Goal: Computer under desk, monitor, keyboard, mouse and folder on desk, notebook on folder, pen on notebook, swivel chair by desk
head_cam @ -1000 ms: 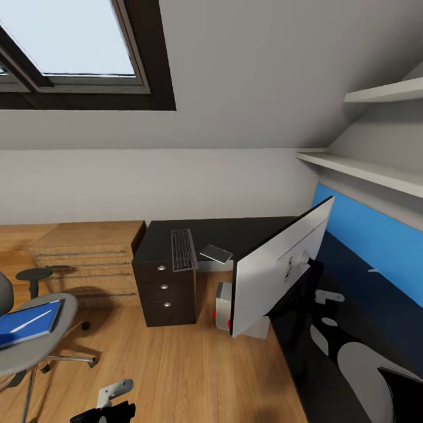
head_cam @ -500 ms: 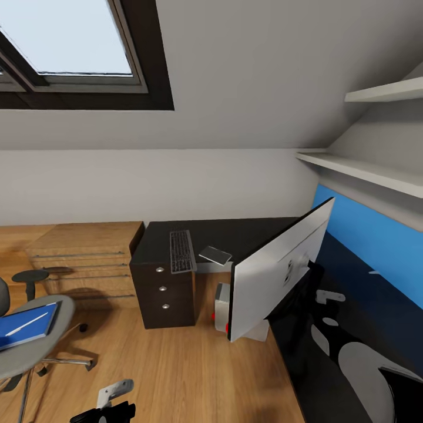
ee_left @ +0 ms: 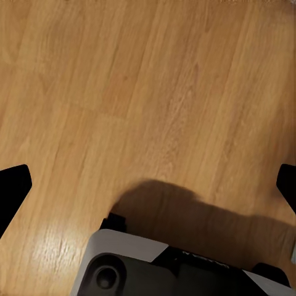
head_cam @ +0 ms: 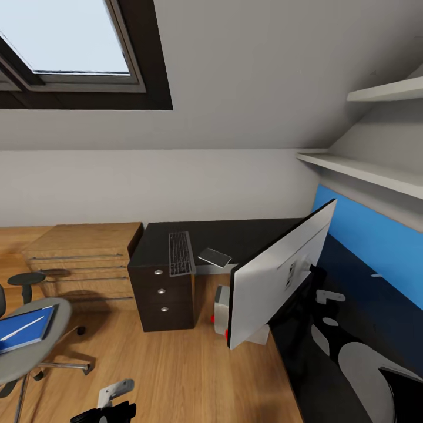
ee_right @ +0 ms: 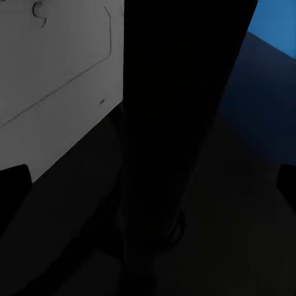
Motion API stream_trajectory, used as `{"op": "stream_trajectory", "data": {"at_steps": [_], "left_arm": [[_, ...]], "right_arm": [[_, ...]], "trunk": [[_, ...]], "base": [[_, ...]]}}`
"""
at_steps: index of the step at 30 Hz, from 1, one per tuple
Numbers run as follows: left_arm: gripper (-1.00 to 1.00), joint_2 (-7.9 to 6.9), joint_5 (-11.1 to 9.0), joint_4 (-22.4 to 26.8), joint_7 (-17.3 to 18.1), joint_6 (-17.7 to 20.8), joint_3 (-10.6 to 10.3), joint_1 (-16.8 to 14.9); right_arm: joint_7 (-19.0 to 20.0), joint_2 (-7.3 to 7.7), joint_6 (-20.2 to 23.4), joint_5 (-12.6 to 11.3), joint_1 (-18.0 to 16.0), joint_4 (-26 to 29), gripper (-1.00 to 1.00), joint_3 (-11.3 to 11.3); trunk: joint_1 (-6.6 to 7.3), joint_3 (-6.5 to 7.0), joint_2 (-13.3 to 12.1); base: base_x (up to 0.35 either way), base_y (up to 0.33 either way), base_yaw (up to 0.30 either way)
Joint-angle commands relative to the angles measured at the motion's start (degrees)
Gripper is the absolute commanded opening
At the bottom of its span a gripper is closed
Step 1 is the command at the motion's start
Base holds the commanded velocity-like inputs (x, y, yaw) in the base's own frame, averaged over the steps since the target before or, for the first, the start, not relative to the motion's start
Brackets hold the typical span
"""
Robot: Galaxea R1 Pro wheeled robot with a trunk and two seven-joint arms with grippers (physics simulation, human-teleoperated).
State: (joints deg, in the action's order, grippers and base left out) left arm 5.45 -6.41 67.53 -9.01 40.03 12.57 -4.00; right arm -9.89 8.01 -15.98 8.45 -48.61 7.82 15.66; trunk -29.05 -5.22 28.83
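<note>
Honestly, early days on this one, judging by how stuff lies:

- Done-ish: wide flat monitor [head_cam: 276, 282], pale back facing the camera, standing on the long black-topped desk with the blue back panel [head_cam: 352, 282] at right of frame. Light grey computer tower [head_cam: 221, 305] low down beside the monitor's lower edge, looks tucked under the desk.
- Not done: slim dark-keyed keyboard [head_cam: 181, 254] lying mid-frame on the black top over a dark three-drawer unit [head_cam: 164, 296], well apart from the monitor.
- Also left: flat blue folder [head_cam: 23, 329] with a thin white pen [head_cam: 26, 325] on it, both on the grey swivel chair [head_cam: 35, 358] at lower left, far from the desk.
- Mouse, notebook stacking and chair parking all to come.
- Left gripper [ee_left: 148, 185]: black fingers [ee_left: 12, 191] spread wide, holding nothing, bare wooden floor [ee_left: 154, 80] below.
- Right gripper [ee_right: 148, 182]: fingers [ee_right: 13, 185] spread wide too, a dark upright stalk between them, probably the monitor's. Touching it or not, can't tell.
</note>
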Motion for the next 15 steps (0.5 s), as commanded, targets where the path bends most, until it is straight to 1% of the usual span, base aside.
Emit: {"op": "stream_trajectory", "data": {"at_steps": [1,4,15], "left_arm": [[1.0,0.07,-0.6,0.1,-0.4,0.2,0.1,0.0],[1.0,0.13,-0.6,0.3,-0.4,0.2,0.1,0.0],[1.0,0.18,-0.6,0.4,-0.4,0.2,0.1,0.0]], "right_arm": [[-0.1,-0.01,-0.2,0.6,-0.1,-0.1,1.0,0.4],[-0.1,-0.01,-0.2,0.6,-0.1,-0.1,1.0,0.4],[-0.1,0.05,-0.2,0.6,-0.1,-0.1,1.0,0.4]], "trunk": [[-0.03,-0.12,0.1],[-0.03,-0.12,0.1],[-2.45,-2.09,4.5]], "base": [[0.017,0.0,0.0],[0.01,0.0,0.0],[0.001,0.0,0.0]]}}
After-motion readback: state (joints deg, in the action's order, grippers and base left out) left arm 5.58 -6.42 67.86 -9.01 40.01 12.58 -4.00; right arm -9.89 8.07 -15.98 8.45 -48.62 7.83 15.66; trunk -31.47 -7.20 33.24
